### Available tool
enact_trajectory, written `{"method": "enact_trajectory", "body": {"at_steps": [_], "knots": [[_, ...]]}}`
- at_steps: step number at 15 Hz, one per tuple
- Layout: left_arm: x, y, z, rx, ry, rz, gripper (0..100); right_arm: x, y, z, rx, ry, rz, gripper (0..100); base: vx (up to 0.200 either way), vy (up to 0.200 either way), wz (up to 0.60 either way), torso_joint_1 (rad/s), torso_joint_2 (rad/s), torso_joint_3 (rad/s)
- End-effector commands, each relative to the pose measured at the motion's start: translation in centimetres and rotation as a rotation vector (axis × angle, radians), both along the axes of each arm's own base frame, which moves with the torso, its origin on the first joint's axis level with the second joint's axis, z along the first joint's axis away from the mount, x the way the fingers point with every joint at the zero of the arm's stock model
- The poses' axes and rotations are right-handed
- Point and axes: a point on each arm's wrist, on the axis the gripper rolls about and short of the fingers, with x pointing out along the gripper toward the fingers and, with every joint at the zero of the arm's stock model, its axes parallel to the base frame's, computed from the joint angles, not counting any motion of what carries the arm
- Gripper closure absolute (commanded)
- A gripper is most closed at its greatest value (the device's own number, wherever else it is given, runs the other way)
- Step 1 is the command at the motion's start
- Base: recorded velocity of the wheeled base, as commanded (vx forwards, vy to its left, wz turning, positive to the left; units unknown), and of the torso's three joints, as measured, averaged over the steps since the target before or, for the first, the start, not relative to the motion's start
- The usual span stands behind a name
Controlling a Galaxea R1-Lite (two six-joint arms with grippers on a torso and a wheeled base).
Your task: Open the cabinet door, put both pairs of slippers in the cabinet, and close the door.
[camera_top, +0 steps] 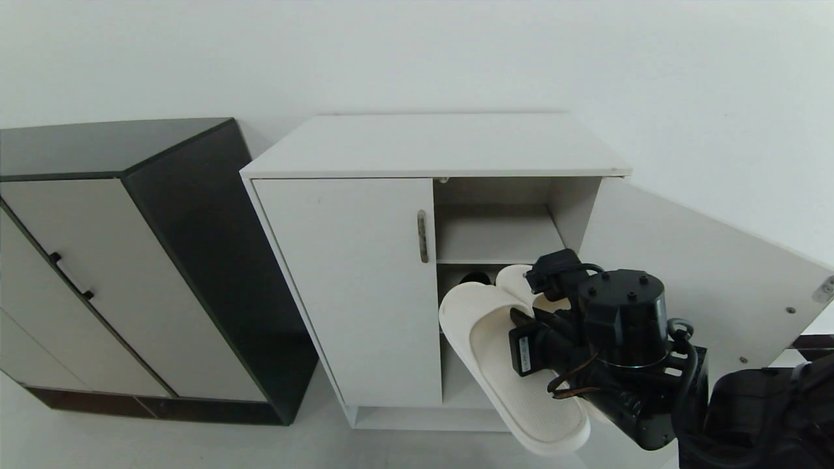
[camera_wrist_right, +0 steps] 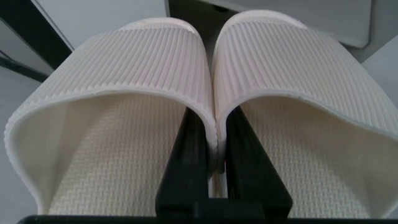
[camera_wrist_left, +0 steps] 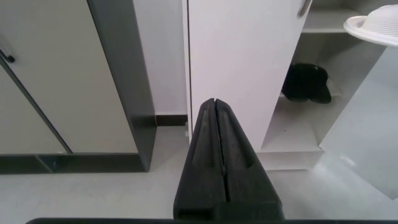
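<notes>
2 cream slippers (camera_wrist_right: pixel 149 68) w/ ribbed tops

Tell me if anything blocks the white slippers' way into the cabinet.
Nothing visible does. The door is swung open, and the white slippers, clamped in the right end effector, sit at the open compartment. The black slippers inside take up part of one shelf.

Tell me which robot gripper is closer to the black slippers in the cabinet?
Right. The right gripper, shut on cream ribbed slippers, is at the white cabinet opening, before the black slippers; the left gripper hangs farther back, facing the closed door.
</notes>
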Motion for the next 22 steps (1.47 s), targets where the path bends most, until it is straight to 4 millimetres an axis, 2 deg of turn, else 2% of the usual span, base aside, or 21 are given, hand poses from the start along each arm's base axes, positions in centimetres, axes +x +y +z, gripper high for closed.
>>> {"method": "enact_trajectory", "body": {"at_steps": [1, 14, 22], "knots": [[0.00, 0.00, 0.00, 0.000, 0.000, 0.001, 100, 0.02, 0.03, -0.05, -0.001, 0.001, 0.000, 100, 0.000, 0.000, 0.00, -0.168, 0.49, 0.315], [0.00, 0.00, 0.00, 0.000, 0.000, 0.001, 100, -0.09, -0.02, -0.32, -0.009, 0.008, 0.003, 100, 0.000, 0.000, 0.00, -0.090, 0.45, 0.357], [0.00, 0.00, 0.00, 0.000, 0.000, 0.001, 100, -0.12, 0.02, -0.26, -0.012, -0.012, 0.010, 100, 0.000, 0.000, 0.00, -0.001, 0.05, 0.043]]}}
